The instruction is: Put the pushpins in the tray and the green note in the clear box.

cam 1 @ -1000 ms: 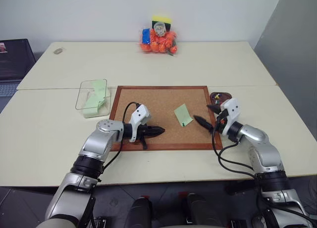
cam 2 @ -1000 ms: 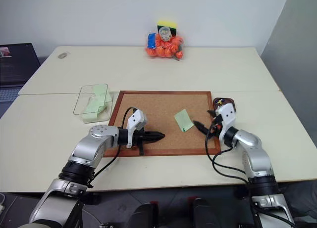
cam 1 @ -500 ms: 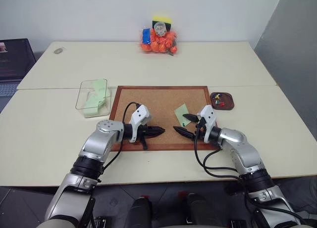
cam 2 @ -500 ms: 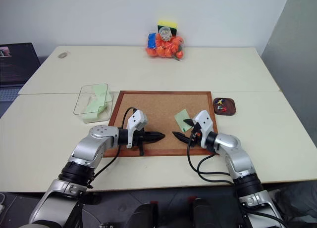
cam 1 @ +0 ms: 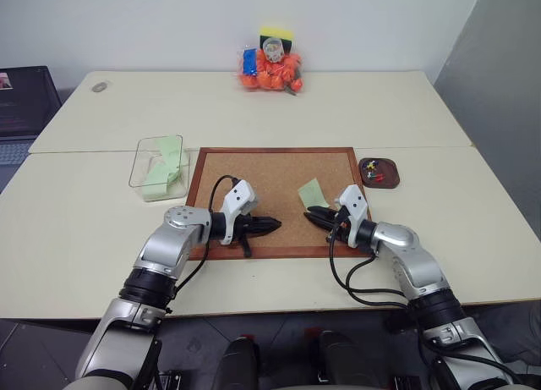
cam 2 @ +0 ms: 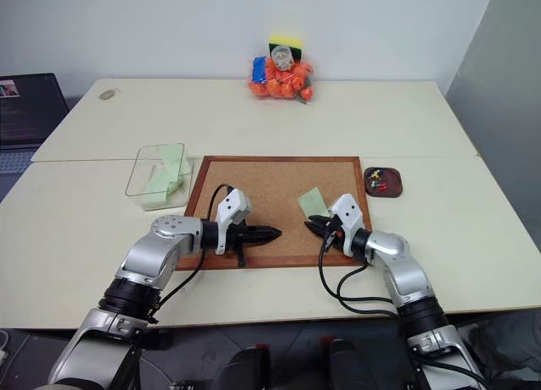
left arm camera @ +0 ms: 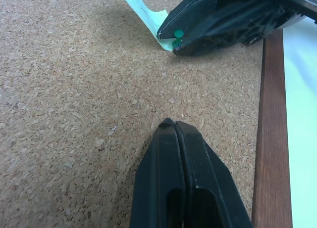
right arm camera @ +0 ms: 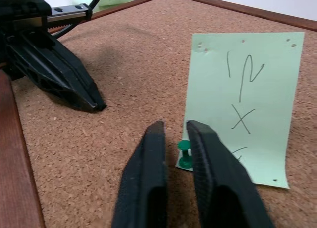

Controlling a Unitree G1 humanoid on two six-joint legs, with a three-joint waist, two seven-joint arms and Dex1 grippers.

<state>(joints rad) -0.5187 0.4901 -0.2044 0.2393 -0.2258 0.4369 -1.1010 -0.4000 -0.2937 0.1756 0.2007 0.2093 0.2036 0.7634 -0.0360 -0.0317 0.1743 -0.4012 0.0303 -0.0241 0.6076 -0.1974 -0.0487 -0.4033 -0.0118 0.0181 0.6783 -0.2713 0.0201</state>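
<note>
On the corkboard [cam 1: 275, 202], near its right part, the green note [cam 1: 313, 194] is seen curling up off the cork, with pen marks visible on it in the right wrist view. At the note's near corner a green pushpin [right arm camera: 184, 154] is stuck, and the right gripper [cam 1: 312, 213] is placed right at it: its two black fingers [right arm camera: 148, 183] are drawn almost together on either side of the pin, with a narrow gap between the tips in which the pin stands. Whether the pin is actually clamped cannot be told; in the left wrist view the green head is seen just beside the tips of the fingers. The left gripper [cam 1: 272, 225] is held over the near middle of the corkboard, pointing toward the right gripper, its fingers [left arm camera: 163, 183] pressed fully together with nothing between them. The two grippers are kept apart, with bare cork between them.

To the right of the corkboard, just off its far right corner, the small dark brown tray [cam 1: 379, 171] is set on the table [cam 1: 76, 229], with small coloured pins lying in it, a red one among them. To the left of the corkboard the clear box [cam 1: 160, 167] is found, with bent pale green sheets [cam 1: 166, 172] inside it. At the far edge of the table a bag of orange items [cam 1: 270, 68] is placed.
</note>
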